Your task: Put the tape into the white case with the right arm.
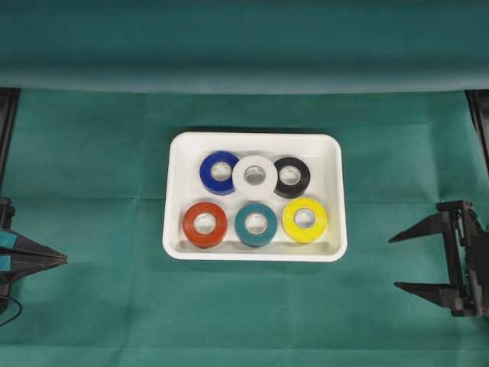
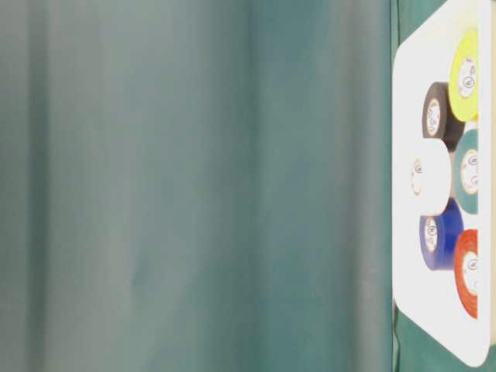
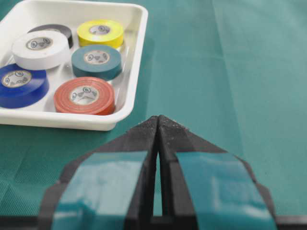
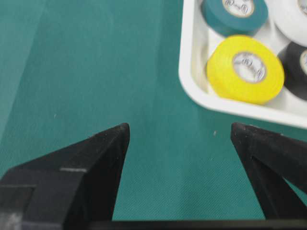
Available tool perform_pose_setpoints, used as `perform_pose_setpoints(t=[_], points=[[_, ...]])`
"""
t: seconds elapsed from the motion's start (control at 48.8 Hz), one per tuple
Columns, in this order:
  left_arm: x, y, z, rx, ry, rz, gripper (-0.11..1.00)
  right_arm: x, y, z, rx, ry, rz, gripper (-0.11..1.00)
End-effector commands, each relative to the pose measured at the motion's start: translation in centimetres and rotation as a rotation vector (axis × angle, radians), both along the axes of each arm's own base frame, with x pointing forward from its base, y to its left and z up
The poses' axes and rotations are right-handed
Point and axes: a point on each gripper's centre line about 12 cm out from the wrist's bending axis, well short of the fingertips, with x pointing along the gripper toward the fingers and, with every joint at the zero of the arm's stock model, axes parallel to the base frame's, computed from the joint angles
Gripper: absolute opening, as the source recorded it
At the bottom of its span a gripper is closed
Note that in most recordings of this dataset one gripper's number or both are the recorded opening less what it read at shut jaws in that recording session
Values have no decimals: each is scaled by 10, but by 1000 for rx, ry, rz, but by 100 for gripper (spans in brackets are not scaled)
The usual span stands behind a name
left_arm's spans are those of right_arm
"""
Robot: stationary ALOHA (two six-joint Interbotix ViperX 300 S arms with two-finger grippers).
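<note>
The white case [image 1: 174, 191] sits mid-table on the green cloth and holds several tape rolls. Blue [image 1: 219, 172], white [image 1: 255, 177] and black [image 1: 292, 177] rolls lie along its far side. Red [image 1: 205, 224], teal [image 1: 256, 224] and yellow [image 1: 304, 219] rolls fill the near row. My right gripper [image 1: 394, 263] is open and empty, low over the cloth to the right of the case, fingers pointing at it. In the right wrist view its fingertips [image 4: 180, 128] frame bare cloth, short of the case rim [image 4: 187, 72] and the yellow roll [image 4: 244, 69]. My left gripper [image 1: 65, 261] is shut on nothing at the left edge.
A green backdrop curtain [image 1: 244, 46] hangs behind the table. In the left wrist view the shut left gripper [image 3: 158, 117] points past the case's corner [image 3: 115, 120], with the red roll [image 3: 85, 96] nearest. Green cloth surrounds the case on all sides.
</note>
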Motion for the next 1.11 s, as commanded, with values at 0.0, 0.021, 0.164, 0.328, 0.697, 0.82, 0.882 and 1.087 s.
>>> perform_pose_setpoints(t=[0.0, 0.021, 0.164, 0.328, 0.697, 0.82, 0.882, 1.087], points=[[2, 1, 6, -2, -18, 4, 0, 0, 1, 2, 8, -7, 2, 62], [1, 1, 6, -2, -18, 4, 0, 0, 2, 1, 10, -5, 2, 62], [2, 1, 7, -2, -25, 4, 0, -1, 3, -1, 21, 0, 0, 62], [1, 1, 6, -20, -25, 5, 0, -1, 3, -1, 28, 1, -3, 62], [1, 0, 1, -36, -14, 7, 0, -5, 1, 10, 14, -56, -21, 62], [0, 0, 1, -36, -15, 7, 0, -12, -2, 15, 1, -90, -41, 62], [1, 0, 1, -36, -14, 7, 0, -15, -3, 16, -5, -102, -52, 62], [1, 0, 1, -36, -14, 7, 0, -23, -4, 19, -5, -146, -67, 62]])
